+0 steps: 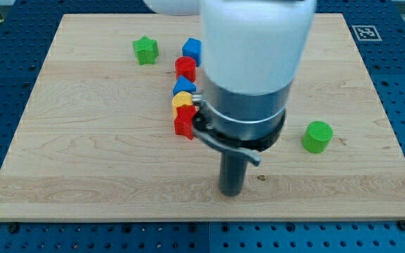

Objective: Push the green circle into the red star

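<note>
- The tip (231, 193) is seen low on the board (83, 161), near the middle. No block is touched by it.
- No fingers are found on this arm, so nothing is held or let go. Only a rod (231, 174) is used, and blocks can only be pushed.
- The green circle (318, 136) is seen at about 2 o'clock from the tip, well apart from it, near the view's right.
- The red star (183, 124) is seen at about 11 o'clock from the tip. It sits at the bottom of a row of blocks.
- Above it in the row, a yellow block (181, 100), a blue block (184, 86), a red circle (185, 67) and a second blue block (192, 50) are stacked toward 12 o'clock. The yellow block seems to be touched by the star.
- A green star (145, 50) is seen alone, at about 9 o'clock from the top of the row.
- The tip lies between the circle and the star. For a push toward 9 o'clock, the far side of the circle must first be reached.
- If the circle is bumped on the way round, it may be sent toward the board's right edge.
- A round block slips off a thin rod with ease. If it is pushed off-centre, it may roll away to one side.
- If the push is aimed too high, the yellow or blue block may be hit, not the star.
- If the push is too hard, the whole row may be knocked apart.
- Part of the row is hidden by the big arm (248, 70), so the aim is hard to check.
</note>
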